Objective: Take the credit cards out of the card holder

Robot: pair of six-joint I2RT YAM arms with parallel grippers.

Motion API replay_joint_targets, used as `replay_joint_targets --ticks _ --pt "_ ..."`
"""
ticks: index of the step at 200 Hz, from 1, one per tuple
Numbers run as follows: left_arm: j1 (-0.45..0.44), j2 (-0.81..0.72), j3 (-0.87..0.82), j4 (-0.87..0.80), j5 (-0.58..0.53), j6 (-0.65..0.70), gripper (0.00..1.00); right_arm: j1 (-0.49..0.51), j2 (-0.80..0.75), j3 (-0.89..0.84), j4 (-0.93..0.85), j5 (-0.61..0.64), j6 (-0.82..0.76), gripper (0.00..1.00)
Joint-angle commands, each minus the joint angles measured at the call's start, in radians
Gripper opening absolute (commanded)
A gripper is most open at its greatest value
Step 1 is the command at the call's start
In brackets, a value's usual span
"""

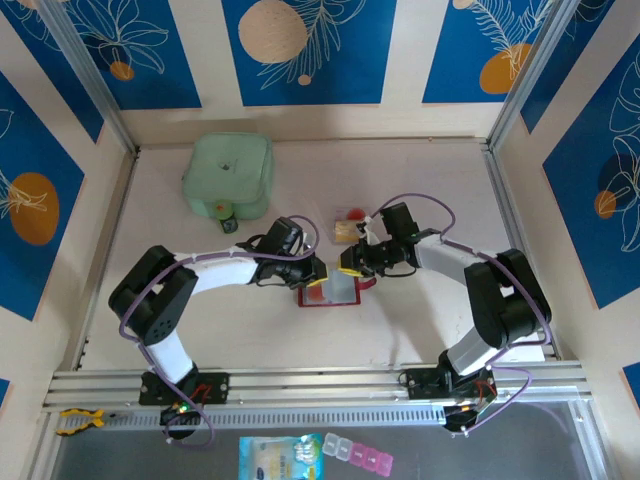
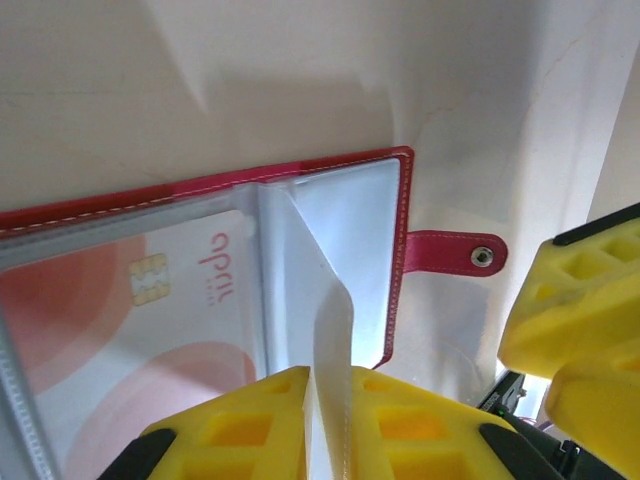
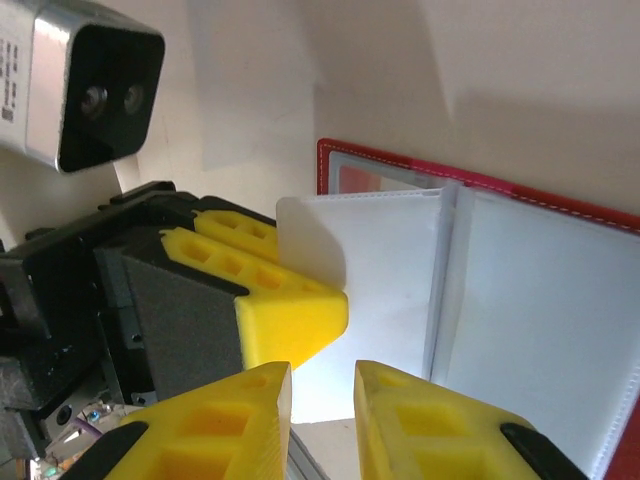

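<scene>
**Left gripper** (image 2: 328, 392): pressed together on a clear pocket leaf (image 2: 322, 290) of the card holder (image 2: 200, 187), holding the leaf upright off the open pockets.

**Left of the raised leaf, left wrist view:** a pale credit card (image 2: 150, 330) with pink discs and a gold chip lay flat inside a clear pocket. Its short side ran along the holder's red stitched edge, and it touched neither gripper.

**Right of the leaf:** an empty-looking pocket, then the snap tab (image 2: 455, 250), which pointed toward the right gripper (image 3: 322, 400).

**Right gripper:** its jaws stood slightly apart, just beside the left gripper at the lower edge of the leaf, and nothing could be seen between them. From that side the pocketed card showed as a reddish strip at the holder's far corner, beyond the leaf.

**Top view:** the holder lay open on the table (image 1: 420, 190) between the arms, just nearer the bases than both grippers. Beyond the right gripper and apart from the holder lay a yellowish card (image 1: 347, 232) and a pale card with a red spot (image 1: 355, 213).

**Judgement:** the left gripper was the nearer to the pocketed card but was occupied with the leaf. The free right gripper would have had to reach across the leaf to get at it. Which edge of the pocket stood open could not be told.
</scene>
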Motion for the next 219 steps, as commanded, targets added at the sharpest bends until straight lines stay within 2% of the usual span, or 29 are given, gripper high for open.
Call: replay_joint_targets --ticks 1,60,104,118,146,219 --pt "-0.023 0.008 0.045 -0.02 0.026 0.001 0.17 -0.02 -0.039 -0.021 -0.051 -0.006 -0.025 0.24" --pt "-0.057 0.073 0.12 -0.021 0.035 0.0 0.18 -0.068 -0.092 -0.049 -0.077 -0.005 -0.041 0.24" --pt "-0.079 0.131 0.181 -0.019 0.045 0.0 0.29 -0.097 -0.135 -0.054 -0.118 -0.003 -0.054 0.24" --pt "-0.085 0.146 0.194 -0.015 0.051 0.0 0.37 -0.102 -0.145 -0.055 -0.129 -0.003 -0.058 0.24" --pt "-0.091 0.17 0.211 -0.012 0.053 0.001 0.42 -0.109 -0.163 -0.058 -0.14 -0.003 -0.057 0.25" --pt "-0.091 0.247 0.211 0.015 0.062 -0.005 0.42 -0.11 -0.188 -0.067 -0.15 0.0 -0.046 0.25"
